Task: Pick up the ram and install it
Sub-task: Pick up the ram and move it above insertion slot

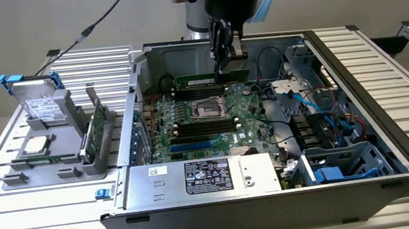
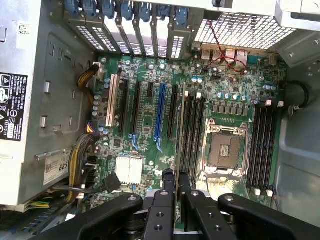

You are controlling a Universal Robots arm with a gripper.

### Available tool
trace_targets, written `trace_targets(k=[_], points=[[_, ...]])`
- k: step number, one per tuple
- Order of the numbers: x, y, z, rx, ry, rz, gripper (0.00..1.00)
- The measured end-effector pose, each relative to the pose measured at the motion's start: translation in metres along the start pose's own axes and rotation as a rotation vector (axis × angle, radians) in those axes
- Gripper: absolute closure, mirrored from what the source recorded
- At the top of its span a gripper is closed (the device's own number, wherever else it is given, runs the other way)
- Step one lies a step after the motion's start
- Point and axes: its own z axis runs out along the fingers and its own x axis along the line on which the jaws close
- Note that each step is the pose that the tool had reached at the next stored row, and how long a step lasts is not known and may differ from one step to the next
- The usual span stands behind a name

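Looking past the power supply at six o'clock of the open computer case, we meet the processor socket. At its twelve o'clock is the ram, held on edge just above the motherboard, its long axis running nine to three. Our gripper is clenched on the ram toward its three-o'clock end, with the arm upright above.
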Motion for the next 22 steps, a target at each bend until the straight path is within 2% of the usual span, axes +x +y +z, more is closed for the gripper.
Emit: trace_targets(k=[6, 22], points=[[-0.002, -0.0005, 0.0044, -0.0001, -0.0003, 0.005, 0.86], [-0.011, -0.0036, 0.0330, -0.0003, -0.0038, 0.050, 0.86]])
